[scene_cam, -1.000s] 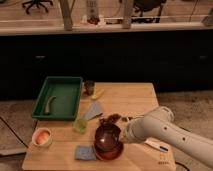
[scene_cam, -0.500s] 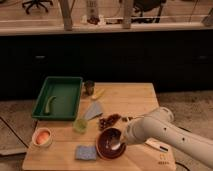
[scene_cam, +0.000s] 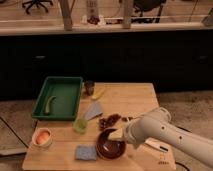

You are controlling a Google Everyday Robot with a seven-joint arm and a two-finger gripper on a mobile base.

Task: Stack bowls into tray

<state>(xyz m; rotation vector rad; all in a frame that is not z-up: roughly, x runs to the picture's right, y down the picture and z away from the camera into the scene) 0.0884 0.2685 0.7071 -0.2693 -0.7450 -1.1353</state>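
Observation:
The dark maroon-brown bowl (scene_cam: 110, 144) sits on the wooden table (scene_cam: 135, 100) near its front edge. My gripper (scene_cam: 118, 133) is at the end of the white arm that reaches in from the right. It is right at the bowl's back right rim, and its grip is hidden. The large green tray (scene_cam: 64, 85) lies at the table's back left, well apart from the bowl, with a long green item (scene_cam: 49, 104) in it. I cannot make out the orange-red bowl.
A small green cup (scene_cam: 80, 125) and a grey-blue cloth (scene_cam: 93, 111) lie between bowl and tray. A dark reddish item (scene_cam: 109, 121) lies just behind the bowl. A blue sponge (scene_cam: 86, 152), a pale peach bowl (scene_cam: 42, 137), a dark cup (scene_cam: 89, 87) and a yellow banana (scene_cam: 99, 93) are also here.
The gripper has come down a little onto the maroon bowl's rim. The bowl has come down from a tilt and now sits level. Everything else has stayed in place.

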